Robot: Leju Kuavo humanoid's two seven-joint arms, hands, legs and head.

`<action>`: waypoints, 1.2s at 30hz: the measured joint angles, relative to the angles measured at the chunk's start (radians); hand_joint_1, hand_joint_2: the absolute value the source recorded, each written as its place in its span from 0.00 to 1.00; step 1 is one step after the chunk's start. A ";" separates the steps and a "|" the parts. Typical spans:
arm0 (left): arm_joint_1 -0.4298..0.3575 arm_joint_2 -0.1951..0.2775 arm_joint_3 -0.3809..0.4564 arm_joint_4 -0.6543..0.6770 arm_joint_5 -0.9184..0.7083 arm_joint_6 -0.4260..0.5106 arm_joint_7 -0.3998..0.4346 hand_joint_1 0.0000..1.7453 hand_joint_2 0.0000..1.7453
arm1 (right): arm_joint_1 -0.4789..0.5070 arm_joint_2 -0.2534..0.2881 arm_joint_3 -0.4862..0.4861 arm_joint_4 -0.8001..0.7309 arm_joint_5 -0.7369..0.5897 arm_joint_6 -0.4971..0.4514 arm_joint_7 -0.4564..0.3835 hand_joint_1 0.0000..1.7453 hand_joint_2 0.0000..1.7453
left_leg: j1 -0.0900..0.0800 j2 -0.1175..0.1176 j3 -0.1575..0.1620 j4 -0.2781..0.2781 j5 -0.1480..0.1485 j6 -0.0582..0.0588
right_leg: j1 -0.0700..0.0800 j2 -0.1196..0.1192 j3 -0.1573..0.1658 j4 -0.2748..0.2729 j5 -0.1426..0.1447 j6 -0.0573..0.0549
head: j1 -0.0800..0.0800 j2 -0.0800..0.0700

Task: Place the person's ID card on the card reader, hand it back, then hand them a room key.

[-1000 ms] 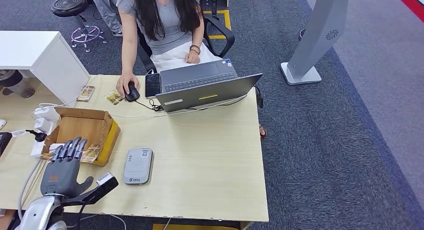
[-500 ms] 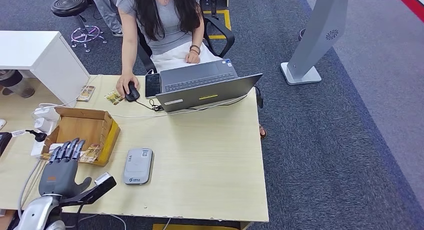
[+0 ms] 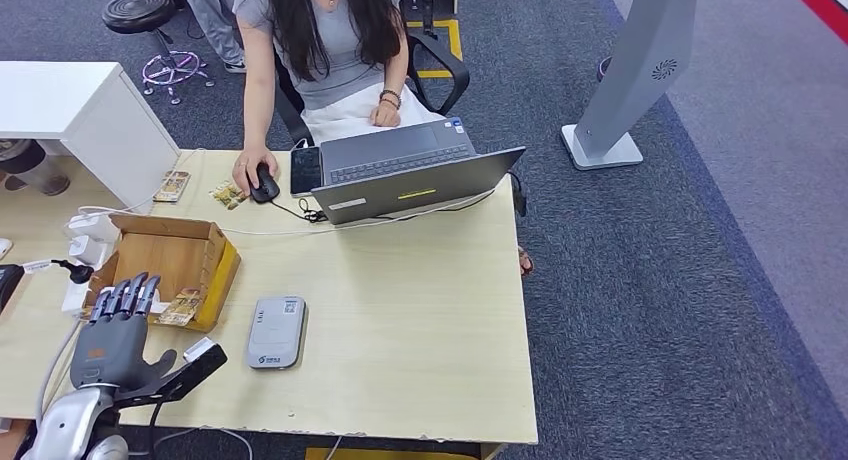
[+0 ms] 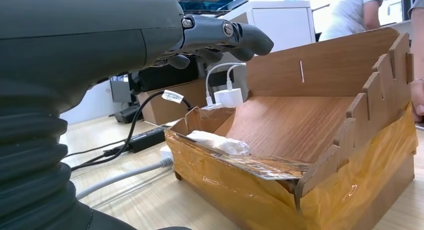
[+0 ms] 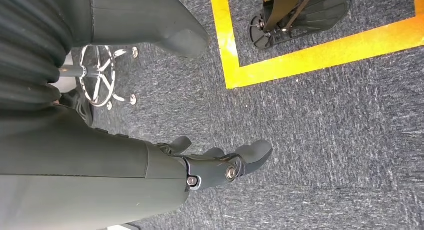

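Note:
The grey card reader [image 3: 276,331] lies flat near the table's front edge. To its left stands a cardboard box [image 3: 203,272] with patterned cards [image 3: 180,307] at its near lip; the left wrist view shows those cards [image 4: 270,165] inside the taped box [image 4: 350,185]. My left hand [image 3: 113,337] hovers over the table just in front of the box, fingers stretched toward it and thumb pointing at the reader, holding nothing. Two more patterned cards [image 3: 228,193] [image 3: 172,186] lie by the person's hand on the mouse [image 3: 263,185]. My right hand [image 5: 220,167] hangs over the carpet, empty, with its fingers apart.
A person sits at the far side behind an open laptop [image 3: 410,175], with a phone [image 3: 305,170] beside it. White chargers [image 3: 88,237] and cables lie left of the box. A white cabinet [image 3: 90,120] stands at the back left, a grey stand [image 3: 630,80] at the right.
My left hand has drifted a little to the left along the front of the box, still empty. The person, the cards and the reader have not moved.

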 joint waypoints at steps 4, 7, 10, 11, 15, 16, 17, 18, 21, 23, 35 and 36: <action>-0.025 -0.001 0.019 0.028 0.005 0.011 0.001 0.00 1.00 | -0.001 0.000 0.003 0.000 0.008 0.007 0.000 0.00 1.00 | 0.000 0.000 0.000 0.000 0.000 0.000 | 0.000 0.000 0.000 0.000 0.000 0.000 | 0.000 0.000; -0.034 -0.002 0.029 0.045 0.008 0.017 -0.009 0.00 1.00 | -0.001 -0.001 0.007 0.000 0.013 0.012 0.000 0.00 1.00 | 0.000 0.000 0.000 0.000 0.000 0.000 | 0.000 0.000 0.000 0.000 0.000 0.000 | 0.000 0.000; -0.042 -0.005 0.037 0.058 0.008 0.020 -0.012 0.00 1.00 | -0.001 -0.002 0.011 0.000 0.016 0.013 0.000 0.00 1.00 | 0.000 0.000 0.000 0.000 0.000 0.000 | 0.000 0.000 0.000 0.000 0.000 0.000 | 0.000 0.000; -0.046 -0.006 0.038 0.062 0.007 0.020 -0.013 0.00 1.00 | -0.001 -0.002 0.013 0.000 0.018 0.013 0.000 0.00 1.00 | 0.000 0.000 0.000 0.000 0.000 0.000 | 0.000 0.000 0.000 0.000 0.000 0.000 | 0.000 0.000; -0.075 -0.007 0.040 0.088 -0.004 0.021 -0.013 0.00 1.00 | -0.001 -0.002 0.018 0.000 0.030 0.015 0.000 0.00 1.00 | 0.000 0.000 0.000 0.000 0.000 0.000 | 0.000 0.000 0.000 0.000 0.000 0.000 | 0.000 0.000; -0.081 -0.008 0.040 0.093 -0.006 0.021 -0.013 0.00 1.00 | -0.002 -0.002 0.018 0.000 0.031 0.015 0.000 0.00 1.00 | 0.000 0.000 0.000 0.000 0.000 0.000 | 0.000 0.000 0.000 0.000 0.000 0.000 | 0.000 0.000; -0.084 -0.008 0.040 0.096 -0.006 0.021 -0.013 0.00 1.00 | -0.002 -0.002 0.019 0.000 0.032 0.015 0.000 0.00 1.00 | 0.000 0.000 0.000 0.000 0.000 0.000 | 0.000 0.000 0.000 0.000 0.000 0.000 | 0.000 0.000; -0.085 -0.008 0.040 0.097 -0.006 0.021 -0.013 0.00 1.00 | -0.002 -0.002 0.019 0.000 0.032 0.015 0.000 0.00 1.00 | 0.000 0.000 0.000 0.000 0.000 0.000 | 0.000 0.000 0.000 0.000 0.000 0.000 | 0.000 0.000; -0.096 -0.009 0.041 0.106 -0.006 0.021 -0.013 0.00 1.00 | -0.002 -0.002 0.020 0.000 0.034 0.016 0.000 0.00 1.00 | 0.000 0.000 0.000 0.000 0.000 0.000 | 0.000 0.000 0.000 0.000 0.000 0.000 | 0.000 0.000; -0.110 -0.012 0.041 0.121 -0.006 0.021 -0.013 0.00 1.00 | -0.002 -0.003 0.021 0.000 0.035 0.016 0.000 0.00 1.00 | 0.000 0.000 0.000 0.000 0.000 0.000 | 0.000 0.000 0.000 0.000 0.000 0.000 | 0.000 0.000; -0.145 -0.015 0.041 0.175 -0.002 0.029 -0.031 0.00 1.00 | -0.003 -0.003 0.024 0.000 0.044 0.016 -0.002 0.00 1.00 | 0.000 0.000 0.000 0.000 0.000 0.000 | 0.000 0.000 0.000 0.000 0.000 0.000 | 0.000 0.000; -0.149 -0.015 0.041 0.180 -0.003 0.029 -0.033 0.00 1.00 | -0.003 -0.003 0.024 0.000 0.045 0.016 -0.002 0.00 1.00 | 0.000 0.000 0.000 0.000 0.000 0.000 | 0.000 0.000 0.000 0.000 0.000 0.000 | 0.000 0.000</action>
